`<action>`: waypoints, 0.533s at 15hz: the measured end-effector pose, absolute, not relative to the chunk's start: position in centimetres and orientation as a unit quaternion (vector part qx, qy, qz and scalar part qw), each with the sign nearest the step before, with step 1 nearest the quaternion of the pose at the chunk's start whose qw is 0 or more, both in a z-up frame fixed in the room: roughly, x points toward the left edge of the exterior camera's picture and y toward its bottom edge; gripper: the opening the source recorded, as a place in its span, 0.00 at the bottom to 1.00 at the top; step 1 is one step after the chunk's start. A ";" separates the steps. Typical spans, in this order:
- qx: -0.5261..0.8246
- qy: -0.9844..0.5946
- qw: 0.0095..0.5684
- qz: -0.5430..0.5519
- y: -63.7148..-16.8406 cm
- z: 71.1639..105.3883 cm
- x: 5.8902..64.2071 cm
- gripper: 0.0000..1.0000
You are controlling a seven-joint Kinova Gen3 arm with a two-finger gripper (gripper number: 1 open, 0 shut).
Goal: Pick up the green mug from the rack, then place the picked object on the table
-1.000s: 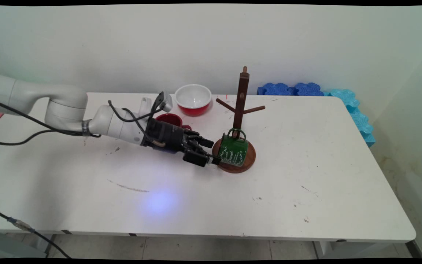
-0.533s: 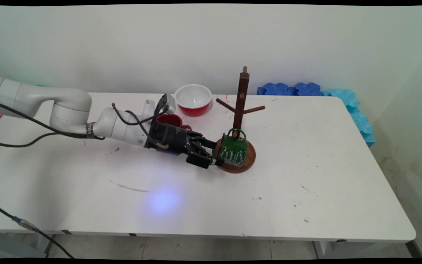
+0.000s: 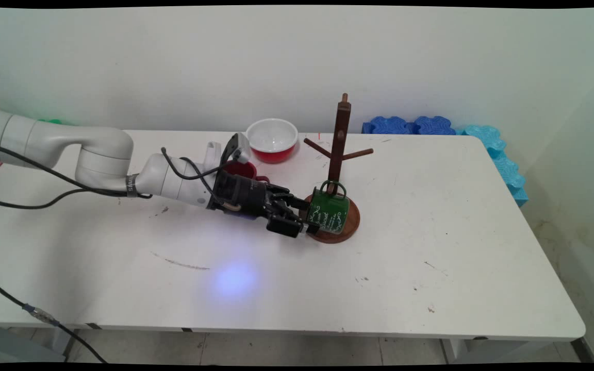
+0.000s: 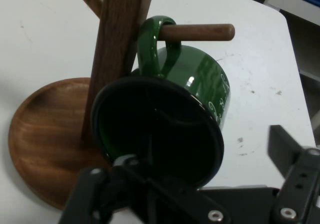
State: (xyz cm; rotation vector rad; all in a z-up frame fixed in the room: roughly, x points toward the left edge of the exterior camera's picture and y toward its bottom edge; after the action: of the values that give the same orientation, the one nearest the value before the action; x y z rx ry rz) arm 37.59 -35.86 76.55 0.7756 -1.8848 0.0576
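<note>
White table (image 3: 431,242) under a pale wall: at its centre a green mug (image 3: 329,213) hangs by its handle on the wooden mug tree (image 3: 339,154). At the mug's nine o'clock, the gripper (image 3: 304,219) straddles the rim, fingers spread.

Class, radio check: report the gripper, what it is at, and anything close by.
Gripper open, one finger inside green mug's mouth. Mug hangs by handle on mug tree peg. Red mug behind wrist.

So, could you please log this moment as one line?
gripper: open, astride rim of green mug | mug: handle hung on mug tree peg | behind arm: red mug, red bowl
</note>
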 end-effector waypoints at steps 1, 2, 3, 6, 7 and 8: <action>0.324 -0.787 0.524 0.025 -35.9 76.5 37.6 0.00; 0.323 -0.787 0.525 0.027 -36.0 76.5 37.5 0.00; 0.323 -0.786 0.526 0.028 -36.0 76.5 37.5 0.00; 0.323 -0.785 0.527 0.030 -36.1 76.5 37.4 0.00; 0.322 -0.785 0.528 0.031 -36.1 76.5 37.4 0.00; 0.322 -0.785 0.528 0.031 -36.0 76.5 37.4 0.00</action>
State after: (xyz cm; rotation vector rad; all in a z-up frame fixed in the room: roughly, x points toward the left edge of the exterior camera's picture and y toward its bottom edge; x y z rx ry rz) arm 37.41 -36.05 76.49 0.7701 -1.8761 0.0743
